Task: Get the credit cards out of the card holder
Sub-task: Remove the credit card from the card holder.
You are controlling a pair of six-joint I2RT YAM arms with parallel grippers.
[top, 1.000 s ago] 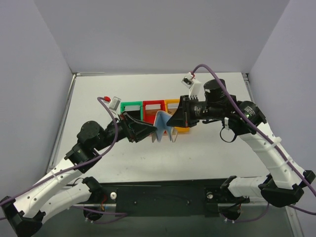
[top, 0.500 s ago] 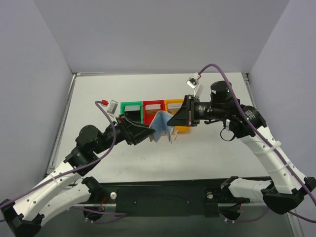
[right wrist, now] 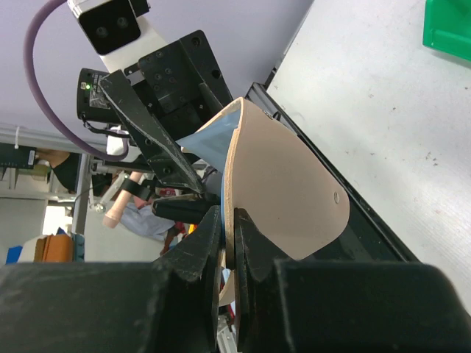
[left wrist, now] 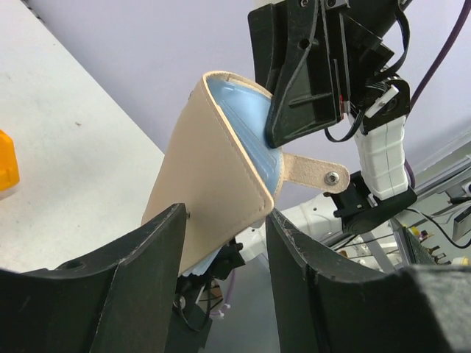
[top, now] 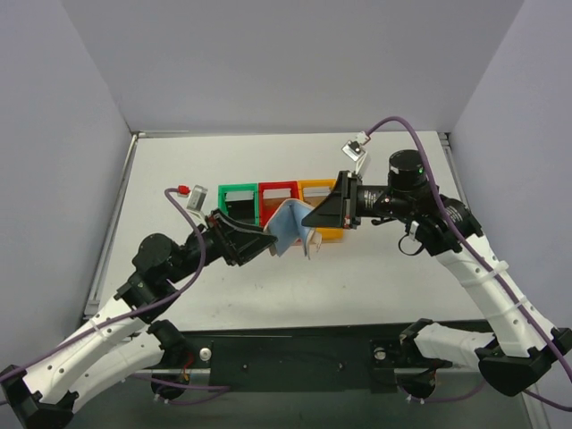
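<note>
The card holder (top: pixel 288 228) hangs unfolded above the table, just in front of the bins: tan outside, light blue inside (left wrist: pixel 243 118). My right gripper (top: pixel 308 216) is shut on the edge of one tan panel (right wrist: pixel 283 184), seen close up in the right wrist view (right wrist: pixel 227 217). From the other side my left gripper (top: pixel 268 243) is open, its fingers (left wrist: pixel 224 217) standing either side of the lower corner of the other tan panel (left wrist: pixel 213 162). The snap tab (left wrist: pixel 316 170) sticks out sideways. I cannot make out any credit cards on their own.
A green bin (top: pixel 237 198), a red bin (top: pixel 275 192) and an orange bin (top: pixel 315 189) stand in a row right behind the holder. Grey walls close in the white table at the back and both sides.
The holder is in about the same place, and its folds are much as before. The right wrist has turned; the left gripper has hardly moved. Neither gripper's opening changed.
</note>
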